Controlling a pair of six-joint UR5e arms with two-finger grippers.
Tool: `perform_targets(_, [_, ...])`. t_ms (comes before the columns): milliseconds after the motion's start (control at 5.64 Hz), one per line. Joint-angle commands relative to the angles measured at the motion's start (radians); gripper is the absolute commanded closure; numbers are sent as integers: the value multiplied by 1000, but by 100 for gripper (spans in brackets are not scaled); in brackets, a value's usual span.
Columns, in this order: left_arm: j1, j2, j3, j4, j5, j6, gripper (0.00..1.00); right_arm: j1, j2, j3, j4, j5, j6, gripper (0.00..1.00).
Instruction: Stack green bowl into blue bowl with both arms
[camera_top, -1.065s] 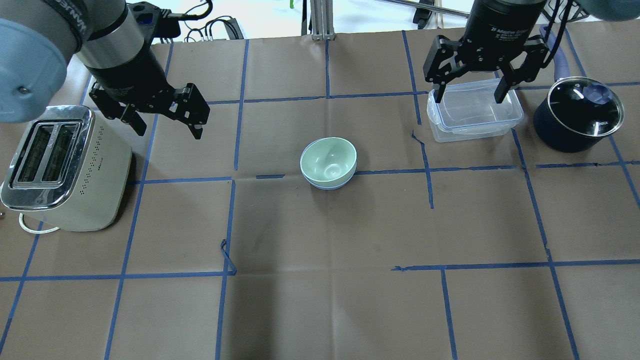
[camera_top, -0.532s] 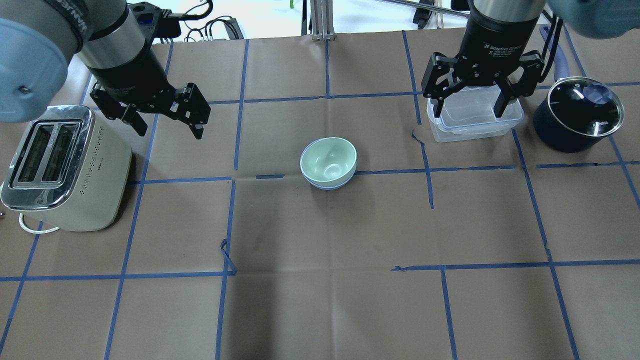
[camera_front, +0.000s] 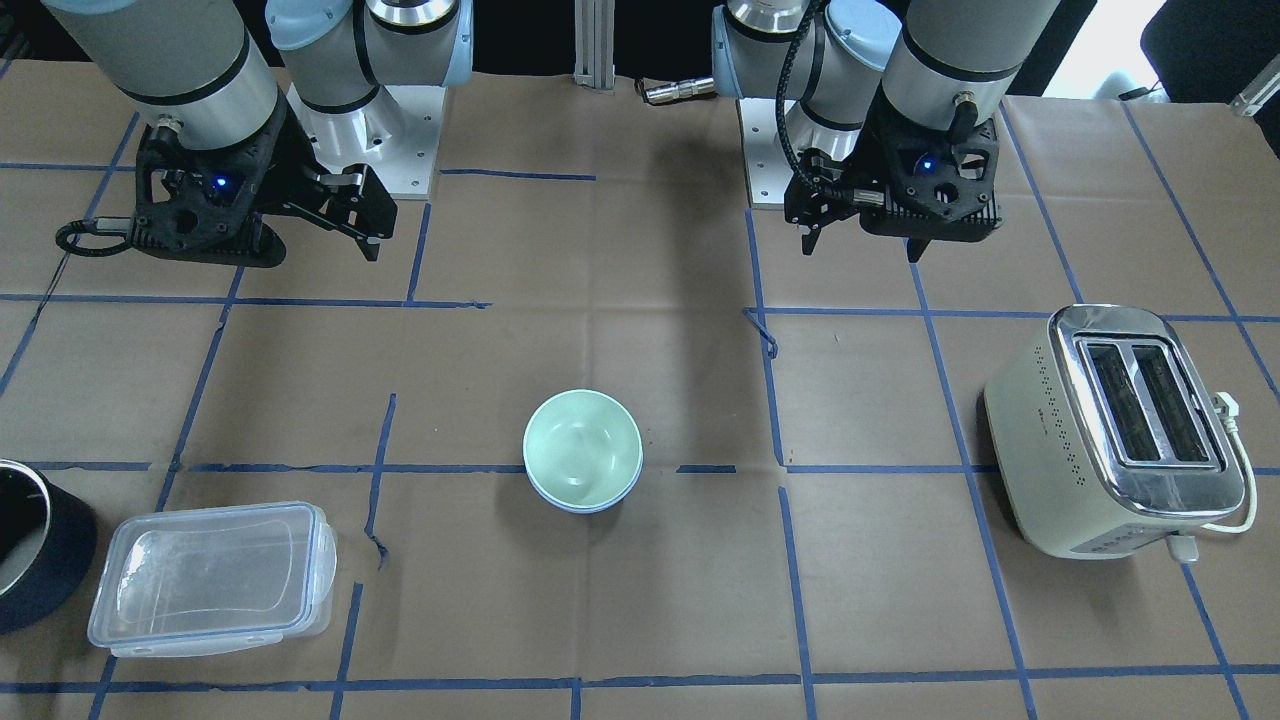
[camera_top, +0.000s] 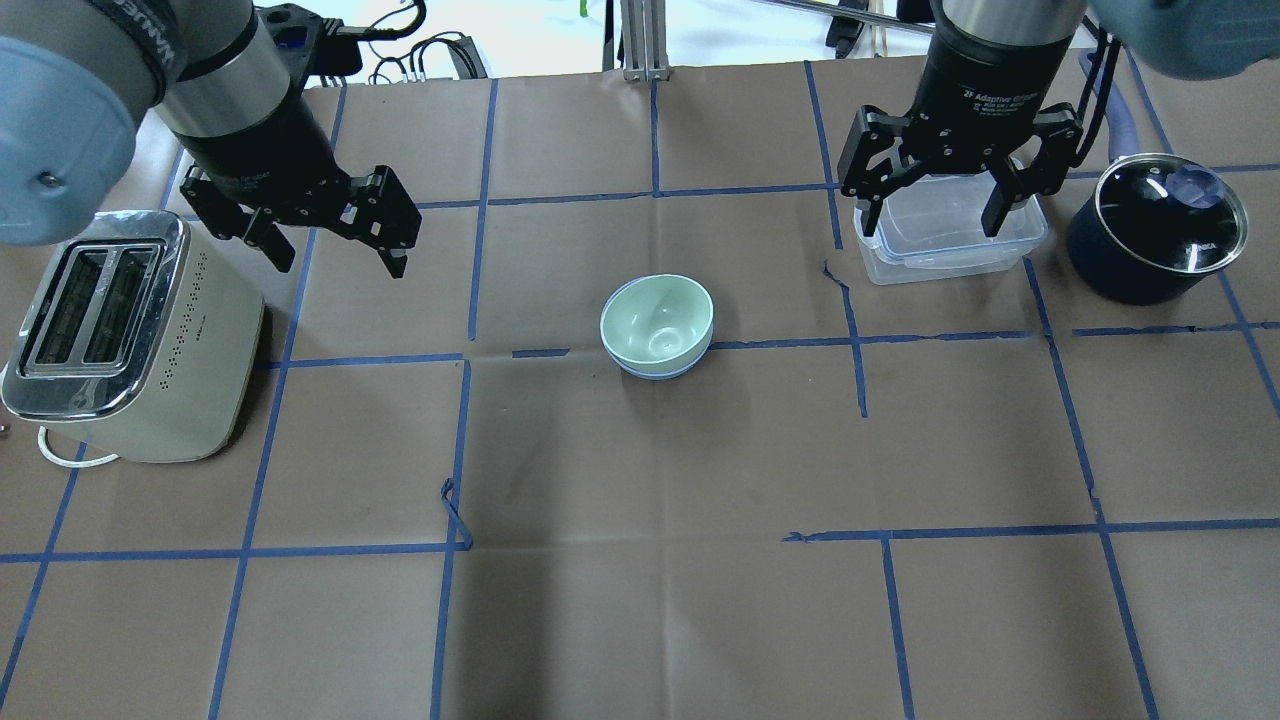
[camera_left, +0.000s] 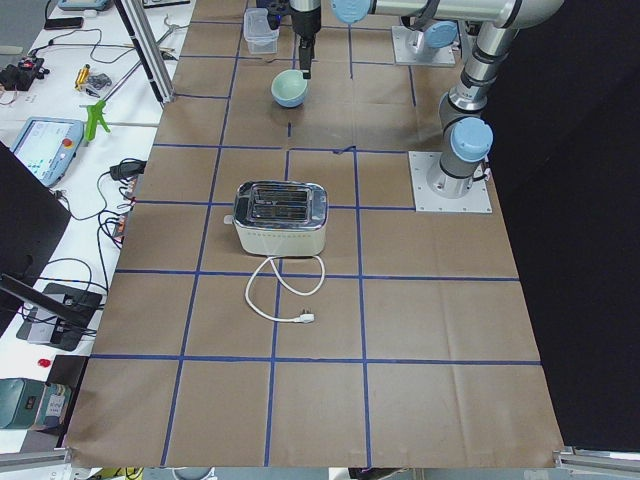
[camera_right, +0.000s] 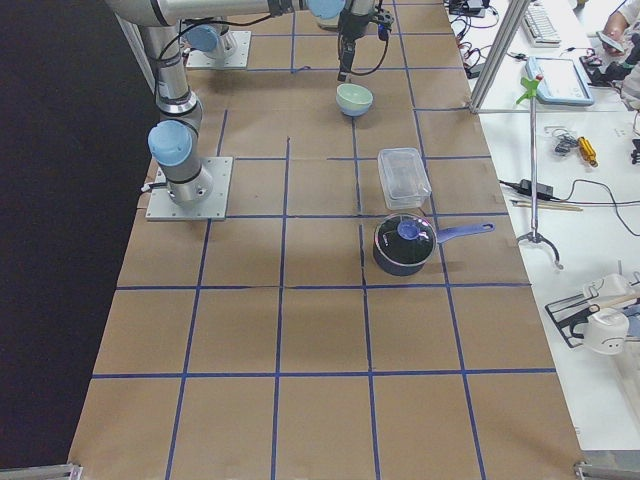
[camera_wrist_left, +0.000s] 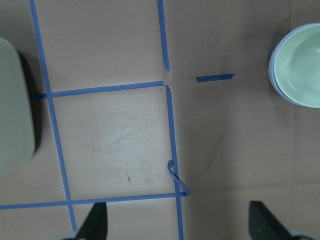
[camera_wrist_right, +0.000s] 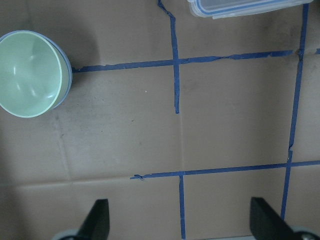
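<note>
The green bowl (camera_top: 655, 322) sits nested inside the blue bowl (camera_top: 660, 374) at the table's middle; only a thin blue rim shows beneath it. The pair also shows in the front view, green bowl (camera_front: 582, 447) in blue bowl (camera_front: 585, 505), and at the edges of the left wrist view (camera_wrist_left: 300, 65) and right wrist view (camera_wrist_right: 30, 72). My left gripper (camera_top: 335, 255) is open and empty, raised left of the bowls beside the toaster. My right gripper (camera_top: 935, 210) is open and empty, raised short of the clear container, right of the bowls.
A cream toaster (camera_top: 130, 335) stands at the left with its cord. A clear lidded container (camera_top: 945, 240) and a dark blue pot with glass lid (camera_top: 1155, 230) stand at the back right. Blue tape lines grid the brown paper table (camera_top: 640, 560).
My right gripper has drifted slightly. The left gripper and the nested bowls have not moved.
</note>
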Motion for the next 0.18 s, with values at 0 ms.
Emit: perform_targets(0, [0,2,0,2,-3,-3,1,0,-3,6,-1,-1,0,0])
